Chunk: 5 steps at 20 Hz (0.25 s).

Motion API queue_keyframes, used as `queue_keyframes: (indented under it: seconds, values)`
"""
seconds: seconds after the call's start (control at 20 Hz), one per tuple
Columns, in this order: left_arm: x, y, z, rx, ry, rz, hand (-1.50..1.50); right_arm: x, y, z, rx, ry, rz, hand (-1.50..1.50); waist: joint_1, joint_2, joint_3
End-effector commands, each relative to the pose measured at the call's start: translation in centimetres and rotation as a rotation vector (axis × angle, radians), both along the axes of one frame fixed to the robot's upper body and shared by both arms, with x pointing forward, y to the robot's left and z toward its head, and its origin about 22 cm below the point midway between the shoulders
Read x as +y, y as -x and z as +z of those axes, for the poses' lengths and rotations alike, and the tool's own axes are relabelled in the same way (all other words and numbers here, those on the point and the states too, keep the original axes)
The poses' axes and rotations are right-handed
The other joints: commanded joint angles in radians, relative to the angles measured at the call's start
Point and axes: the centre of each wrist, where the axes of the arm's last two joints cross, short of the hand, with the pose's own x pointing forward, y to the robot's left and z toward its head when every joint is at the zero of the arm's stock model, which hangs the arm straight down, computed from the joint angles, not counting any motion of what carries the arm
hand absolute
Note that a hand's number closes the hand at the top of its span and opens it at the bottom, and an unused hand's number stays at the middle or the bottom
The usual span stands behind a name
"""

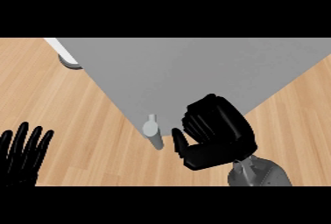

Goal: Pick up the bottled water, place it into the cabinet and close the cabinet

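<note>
A wooden floor, a large grey slab over it and a small grey object at the far left.

The floor is light wood with the grain running in long planks; bare stretches of it show on the left side and again at the far right. A rounded grey object [70, 63] sits on the wood at the far left, only a curved sliver of it in view, the remainder hidden, so what it is cannot be told.
</note>
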Motion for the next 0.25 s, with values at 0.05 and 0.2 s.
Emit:
queue_keyframes:
  seconds: [0.05, 0.2]
  values:
    - [-0.2, 0.4, -0.6, 0.016, 0.002, -0.011, -1.5, 2.6, -6.2, 2.7, 0.038, -0.015, -0.103, 1.5, -0.001, -0.005, 0.003]
    - [0.2, -0.4, -0.3, 0.001, -0.006, -0.012, -1.5, 4.9, -8.5, 3.4, 0.037, 0.016, -0.113, 1.5, -0.011, -0.005, 0.004]
